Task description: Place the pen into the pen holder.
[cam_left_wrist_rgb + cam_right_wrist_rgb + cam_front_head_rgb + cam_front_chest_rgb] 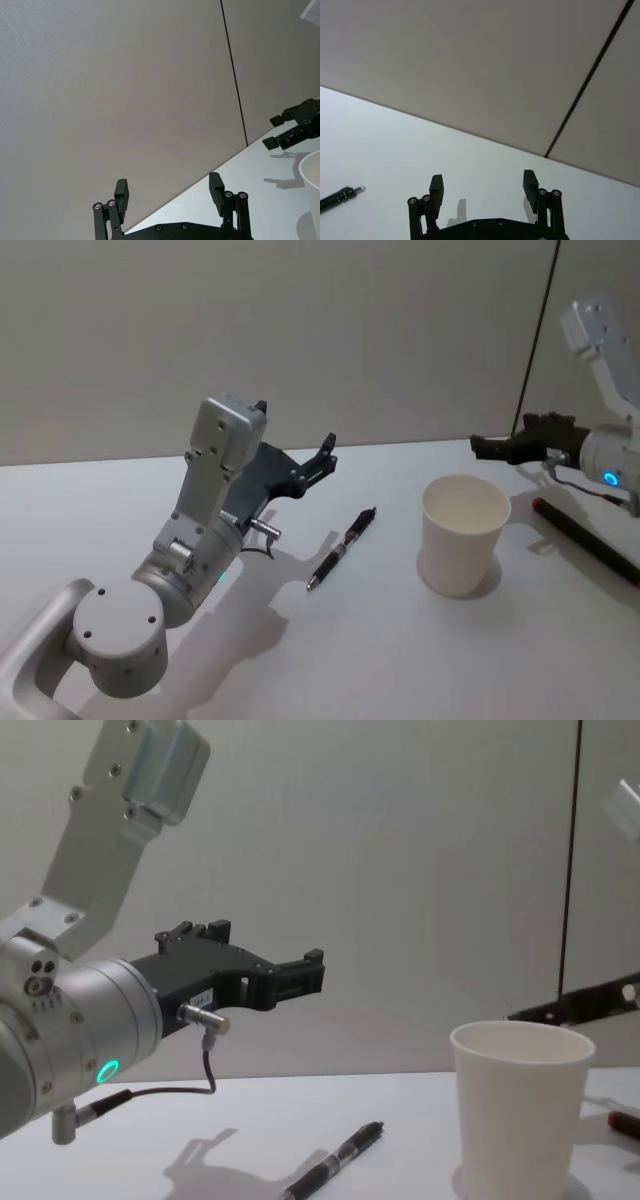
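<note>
The pen [342,548] is black and lies flat on the white table [330,660], between my two arms; it also shows in the chest view [335,1160] and the right wrist view [337,196]. The pen holder [463,533], a white paper cup, stands upright to the pen's right [520,1105]. My left gripper [325,453] hovers above the table just behind and left of the pen, open and holding nothing [169,190]. My right gripper [480,446] hangs behind and right of the cup, open and also holding nothing [483,185].
A dark rod with a red end [585,538] lies on the table to the right of the cup, below the right arm. A grey wall with a dark vertical seam [535,350] stands close behind the table.
</note>
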### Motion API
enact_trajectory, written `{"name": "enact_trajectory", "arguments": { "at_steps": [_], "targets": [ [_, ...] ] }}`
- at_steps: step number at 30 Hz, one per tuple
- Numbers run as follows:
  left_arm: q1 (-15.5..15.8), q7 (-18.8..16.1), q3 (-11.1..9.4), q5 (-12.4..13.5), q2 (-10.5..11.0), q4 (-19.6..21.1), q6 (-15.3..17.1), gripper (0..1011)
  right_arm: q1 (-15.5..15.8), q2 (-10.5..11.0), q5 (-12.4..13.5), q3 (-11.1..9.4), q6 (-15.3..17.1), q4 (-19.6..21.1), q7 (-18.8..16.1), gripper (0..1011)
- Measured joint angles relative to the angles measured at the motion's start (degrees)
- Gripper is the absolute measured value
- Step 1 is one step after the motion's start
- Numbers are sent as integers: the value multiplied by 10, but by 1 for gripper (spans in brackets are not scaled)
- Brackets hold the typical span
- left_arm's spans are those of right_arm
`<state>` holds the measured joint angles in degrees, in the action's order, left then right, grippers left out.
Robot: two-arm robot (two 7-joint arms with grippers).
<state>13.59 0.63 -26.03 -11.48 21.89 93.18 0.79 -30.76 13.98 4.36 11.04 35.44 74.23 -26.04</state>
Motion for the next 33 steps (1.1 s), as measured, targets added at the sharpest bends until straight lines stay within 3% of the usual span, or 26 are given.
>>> {"name": "enact_trajectory", "arguments": {
  "at_steps": [19, 33],
  "targets": [
    [0, 0, 0, 0, 0, 0, 0, 1001, 52, 28, 19, -25, 12, 39, 35, 1001],
    [0, 0, 0, 0, 0, 0, 0, 1001, 75, 39, 35, -32, -3, 35, 24, 1001]
  ]
}}
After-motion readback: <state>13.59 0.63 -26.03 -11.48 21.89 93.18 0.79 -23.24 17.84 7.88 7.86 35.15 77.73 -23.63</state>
